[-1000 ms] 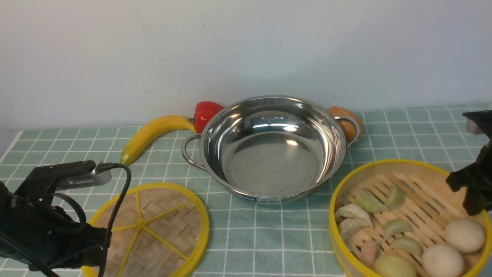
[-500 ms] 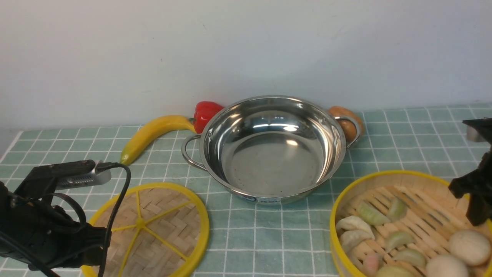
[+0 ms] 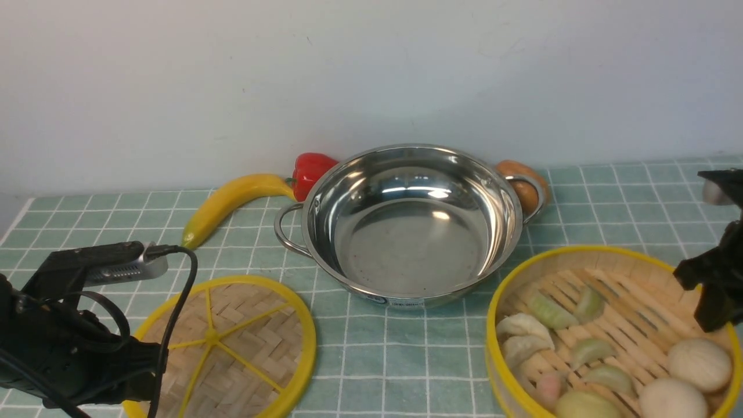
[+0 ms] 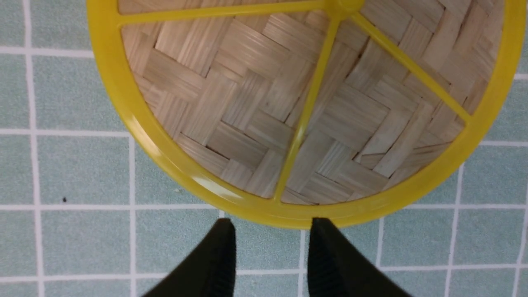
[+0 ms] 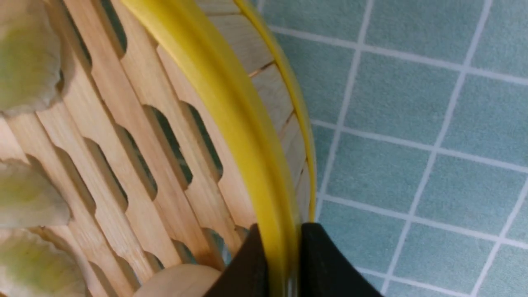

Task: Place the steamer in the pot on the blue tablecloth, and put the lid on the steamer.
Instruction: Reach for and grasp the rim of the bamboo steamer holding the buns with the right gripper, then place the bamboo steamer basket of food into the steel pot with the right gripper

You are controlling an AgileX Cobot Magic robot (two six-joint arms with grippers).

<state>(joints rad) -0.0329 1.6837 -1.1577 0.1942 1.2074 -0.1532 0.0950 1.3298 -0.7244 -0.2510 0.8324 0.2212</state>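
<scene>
The steamer (image 3: 624, 299) is at the front right on the blue tablecloth (image 3: 406, 360) and holds dumplings and buns. My right gripper (image 3: 711, 305) is shut on the steamer's right rim; in the right wrist view (image 5: 280, 231) its fingers pinch the yellow rim (image 5: 231, 107), one inside and one outside. Whether the steamer is off the cloth I cannot tell. The pot (image 3: 412, 244) stands empty in the middle. The lid (image 3: 232, 337) lies flat at the front left. My left gripper (image 4: 272, 225) is open and empty, its tips just short of the lid's rim (image 4: 165, 152).
A banana (image 3: 232, 200), a red pepper (image 3: 310, 168) and a brown egg-like thing (image 3: 522, 180) lie behind the pot by the wall. The left arm (image 3: 58, 348) and its cable cover the lid's near left part. The pot's right handle is close to the steamer's rim.
My right gripper and the steamer dipped toward the front, then came back up and shifted slightly left, toward the pot. The left arm and the lid have not moved.
</scene>
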